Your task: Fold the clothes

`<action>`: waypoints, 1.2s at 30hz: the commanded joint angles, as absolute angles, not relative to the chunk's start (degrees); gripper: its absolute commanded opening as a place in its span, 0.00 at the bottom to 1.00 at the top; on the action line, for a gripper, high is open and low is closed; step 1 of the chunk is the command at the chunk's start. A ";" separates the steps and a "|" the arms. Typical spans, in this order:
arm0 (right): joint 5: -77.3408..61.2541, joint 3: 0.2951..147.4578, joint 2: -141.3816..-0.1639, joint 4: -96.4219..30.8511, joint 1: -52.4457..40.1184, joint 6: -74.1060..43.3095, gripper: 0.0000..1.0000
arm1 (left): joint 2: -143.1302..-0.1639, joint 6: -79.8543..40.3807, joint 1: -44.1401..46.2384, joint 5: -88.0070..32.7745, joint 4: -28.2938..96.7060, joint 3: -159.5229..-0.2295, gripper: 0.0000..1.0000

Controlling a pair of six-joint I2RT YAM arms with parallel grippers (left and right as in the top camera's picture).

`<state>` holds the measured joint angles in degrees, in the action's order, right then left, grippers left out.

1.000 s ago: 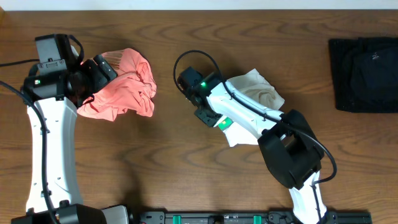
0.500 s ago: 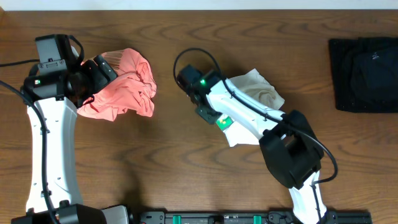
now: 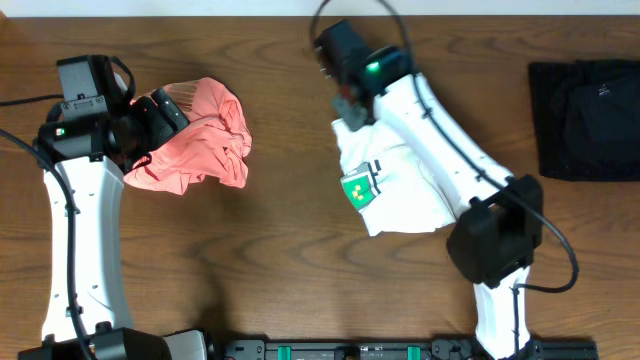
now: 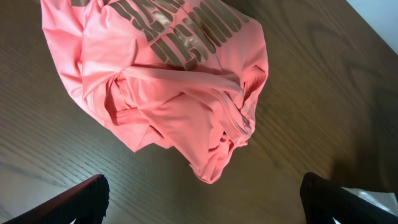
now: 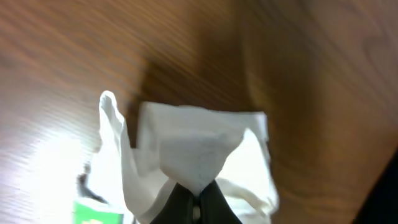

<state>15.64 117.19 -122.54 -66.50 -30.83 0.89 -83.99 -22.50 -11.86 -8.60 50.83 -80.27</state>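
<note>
The coral-pink shirt lies crumpled at the left of the table, its pale lettering facing up. My left gripper hovers at its left edge. In the left wrist view this gripper is open wide, and only bare table and the shirt's lowest fold lie between its fingers. The white T-shirt lies at the middle, with a green label on it. My right gripper is shut on a pinched peak of the white T-shirt and holds that part up toward the far edge. Its jaws are pressed together on the cloth.
A black folded garment lies at the far right edge of the wooden table. The right arm stretches across the white T-shirt from the near edge. The left arm runs along the table's left side.
The right gripper has shut on the white T-shirt and swung from the table's middle up toward the far edge, dragging the fabric with it. The left arm and the pink shirt have not moved.
</note>
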 commanded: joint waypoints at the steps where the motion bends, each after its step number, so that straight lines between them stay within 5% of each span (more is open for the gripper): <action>1: 13.34 118.02 -122.23 -67.57 -26.85 -1.72 0.01 | -83.07 -21.47 -11.99 -8.27 50.98 -79.83 0.98; 29: -0.56 118.06 -122.15 -89.76 -20.25 -4.27 0.01 | -83.09 -20.82 -11.99 -8.25 50.98 -79.83 0.98; 36: -0.45 117.27 -122.15 -95.81 -20.27 -5.19 0.11 | -83.11 -20.82 -11.99 -8.25 50.98 -79.83 0.98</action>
<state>0.16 117.27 -122.54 -95.31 -20.58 -3.90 -83.99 -22.02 -11.86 -8.60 50.81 -80.27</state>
